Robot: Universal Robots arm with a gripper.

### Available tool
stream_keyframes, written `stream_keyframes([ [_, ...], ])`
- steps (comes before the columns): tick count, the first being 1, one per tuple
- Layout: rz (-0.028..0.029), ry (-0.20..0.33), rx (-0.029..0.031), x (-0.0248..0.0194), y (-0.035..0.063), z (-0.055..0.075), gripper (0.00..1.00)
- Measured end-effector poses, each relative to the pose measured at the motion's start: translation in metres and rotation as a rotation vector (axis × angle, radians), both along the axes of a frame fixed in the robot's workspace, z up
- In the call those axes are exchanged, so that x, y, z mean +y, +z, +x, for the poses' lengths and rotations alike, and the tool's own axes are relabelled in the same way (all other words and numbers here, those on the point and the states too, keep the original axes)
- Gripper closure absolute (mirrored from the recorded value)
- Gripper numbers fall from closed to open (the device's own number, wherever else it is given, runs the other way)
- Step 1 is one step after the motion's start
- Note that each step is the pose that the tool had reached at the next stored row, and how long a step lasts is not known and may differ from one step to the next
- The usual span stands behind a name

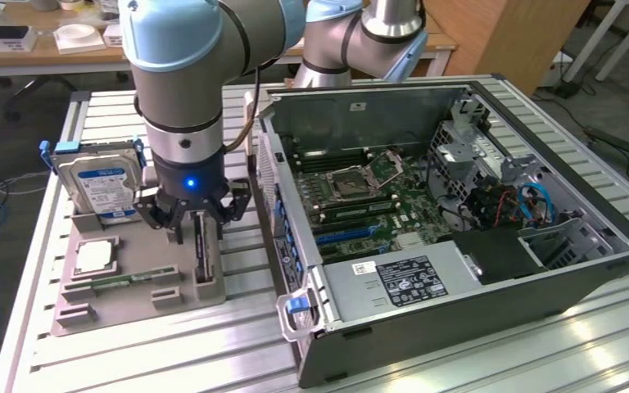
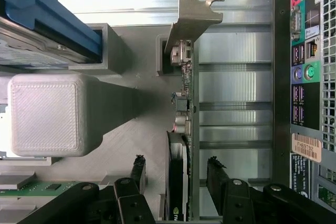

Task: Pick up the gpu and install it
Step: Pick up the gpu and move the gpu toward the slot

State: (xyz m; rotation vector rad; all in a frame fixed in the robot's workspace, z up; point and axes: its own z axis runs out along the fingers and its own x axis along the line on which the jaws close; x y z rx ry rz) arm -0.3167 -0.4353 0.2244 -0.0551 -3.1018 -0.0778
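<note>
The gpu (image 1: pixel 203 260) stands on edge in a slot of the grey holder tray (image 1: pixel 128 299), just beside the open computer case (image 1: pixel 576 278). My gripper (image 1: pixel 197 228) hangs directly over it, open. In the wrist view the gpu (image 2: pixel 185 95) is edge-on, with its silver end bracket (image 2: pixel 191 17) at the far end and its black cooler between the fingers. My gripper (image 2: pixel 177 174) straddles the card, and a gap shows between each fingertip (image 2: pixel 138 170) and the card.
A silver hard drive (image 1: pixel 101 184) with blue rails stands at the tray's back. A processor (image 1: pixel 94 255) and a memory stick (image 1: pixel 112 284) lie on the tray. The motherboard (image 1: pixel 364 205) lies inside the case. The case's rear ports (image 2: pixel 304 61) are close to the card.
</note>
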Motion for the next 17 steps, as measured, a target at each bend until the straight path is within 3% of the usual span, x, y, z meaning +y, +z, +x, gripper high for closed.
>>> stream_keyframes([
  [3,0.0000,0.000,0.0000,0.0000,0.0000,0.0000,0.43],
  [4,0.0000,0.000,0.0000,0.0000,0.0000,0.0000,0.49],
  [9,0.0000,0.000,0.0000,0.0000,0.0000,0.0000,0.51],
  [12,0.0000,0.000,0.0000,0.0000,0.0000,0.0000,0.64],
  [17,0.0000,0.000,0.0000,0.0000,0.0000,0.0000,0.64],
])
